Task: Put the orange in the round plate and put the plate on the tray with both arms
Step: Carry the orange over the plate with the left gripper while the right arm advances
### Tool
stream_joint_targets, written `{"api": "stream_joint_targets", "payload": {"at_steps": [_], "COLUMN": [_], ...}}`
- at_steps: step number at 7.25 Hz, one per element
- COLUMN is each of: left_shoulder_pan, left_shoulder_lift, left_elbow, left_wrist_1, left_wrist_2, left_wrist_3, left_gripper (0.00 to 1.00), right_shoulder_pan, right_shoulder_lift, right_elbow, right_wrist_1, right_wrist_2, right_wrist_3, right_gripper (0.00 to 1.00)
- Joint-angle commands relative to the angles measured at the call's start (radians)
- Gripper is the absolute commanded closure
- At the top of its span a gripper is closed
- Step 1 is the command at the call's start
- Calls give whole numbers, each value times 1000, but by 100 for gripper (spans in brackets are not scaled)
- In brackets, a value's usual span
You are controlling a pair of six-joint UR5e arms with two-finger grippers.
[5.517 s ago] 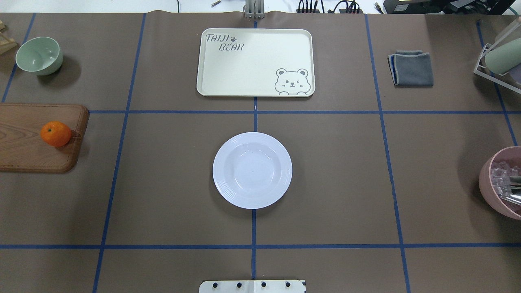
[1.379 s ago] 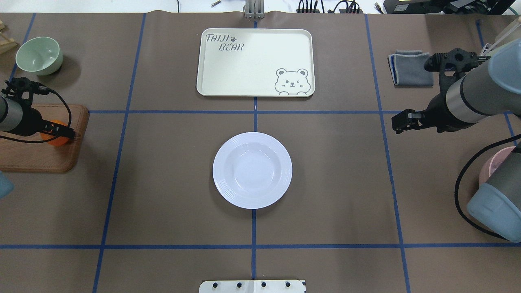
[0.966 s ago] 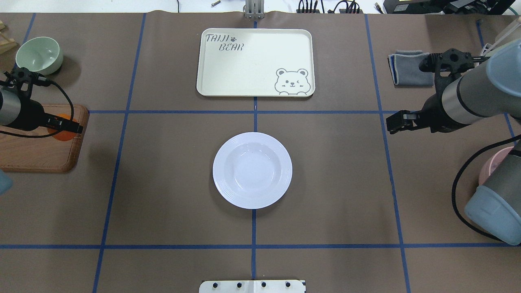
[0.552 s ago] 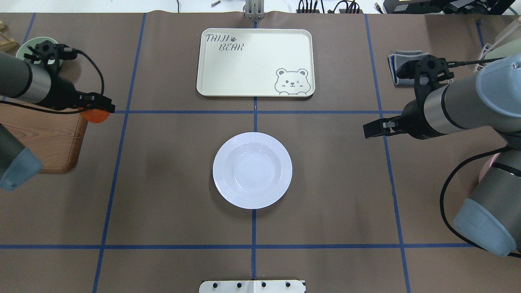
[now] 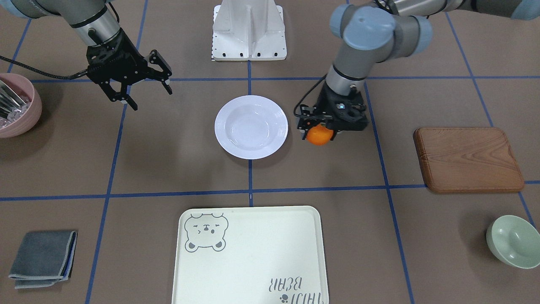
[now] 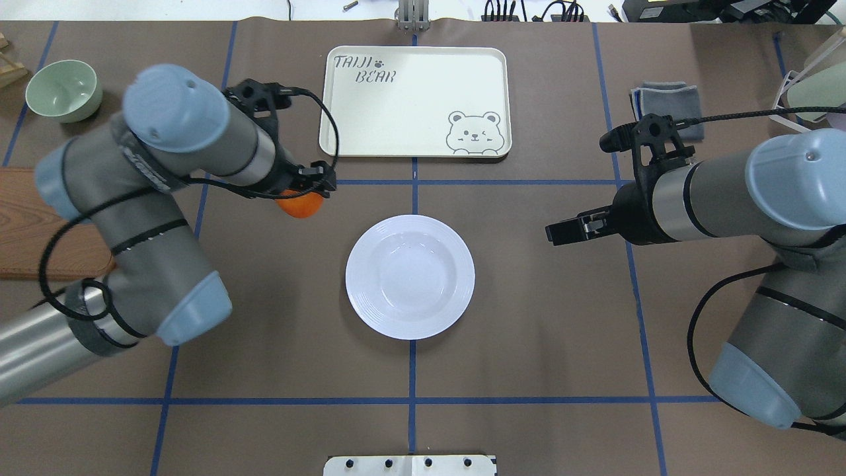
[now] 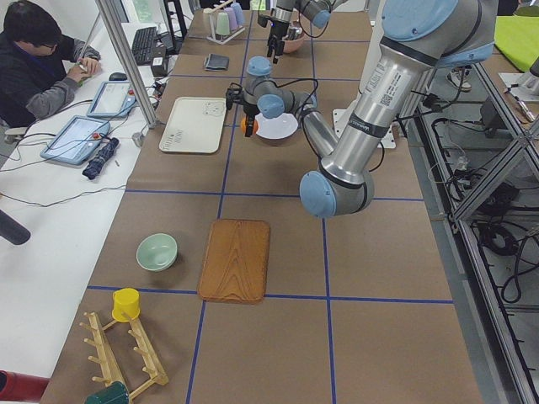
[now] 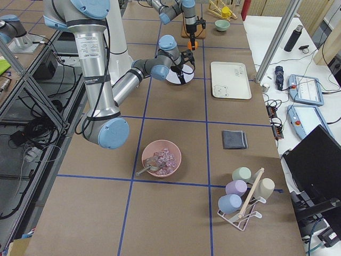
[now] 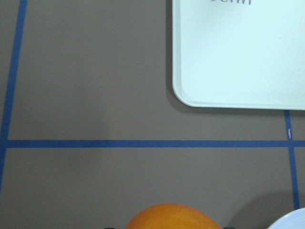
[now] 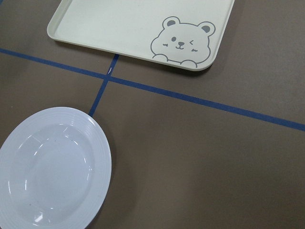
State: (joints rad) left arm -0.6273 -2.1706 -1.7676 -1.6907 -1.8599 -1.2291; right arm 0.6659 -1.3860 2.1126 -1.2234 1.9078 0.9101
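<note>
My left gripper (image 6: 301, 194) is shut on the orange (image 6: 299, 206), holding it above the table just off the far-left rim of the round plate (image 6: 410, 276). In the front-facing view the orange (image 5: 319, 136) hangs under the left gripper (image 5: 320, 130), right of the empty white plate (image 5: 251, 126). My right gripper (image 5: 149, 96) stands open and empty on the plate's other side, a short way off. The cream bear tray (image 6: 415, 100) lies beyond the plate, bare. The left wrist view shows the orange's top (image 9: 174, 217) and a tray corner (image 9: 238, 57).
The wooden board (image 5: 468, 158) and a green bowl (image 5: 512, 240) lie on my left side. A pink bowl (image 5: 14, 109) and a folded grey cloth (image 5: 42, 257) are on my right. A person (image 7: 38, 63) sits at a desk beside the table.
My left gripper has lifted the orange off the wooden board and carried it right, up to the plate. My right gripper has moved left toward the plate, still open.
</note>
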Motion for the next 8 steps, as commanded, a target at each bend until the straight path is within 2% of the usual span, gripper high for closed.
{"api": "stream_joint_targets", "payload": {"at_steps": [1, 2, 3, 6, 7, 8], "left_shoulder_pan": [163, 211, 234, 258, 258, 258], "left_shoulder_lift": [-109, -121, -127, -256, -250, -247], "left_elbow": [99, 127, 137, 296, 296, 301], "left_wrist_1": [29, 23, 22, 20, 20, 20], "left_wrist_2": [153, 210, 220, 254, 254, 257], "left_wrist_3": [-113, -140, -142, -176, -173, -165], "left_gripper": [100, 100, 100, 97, 61, 8], "right_shoulder_pan": [-25, -32, -34, -43, -45, -45], "right_shoulder_lift": [-4, 1, -1, 2, 2, 1], "right_elbow": [-9, -16, -17, -16, -16, -19], "right_wrist_1": [2, 1, -1, 1, 1, -1], "right_wrist_2": [1, 0, 2, -10, -12, -10], "right_wrist_3": [83, 113, 113, 130, 130, 133], "right_gripper": [0, 0, 0, 0, 0, 1]}}
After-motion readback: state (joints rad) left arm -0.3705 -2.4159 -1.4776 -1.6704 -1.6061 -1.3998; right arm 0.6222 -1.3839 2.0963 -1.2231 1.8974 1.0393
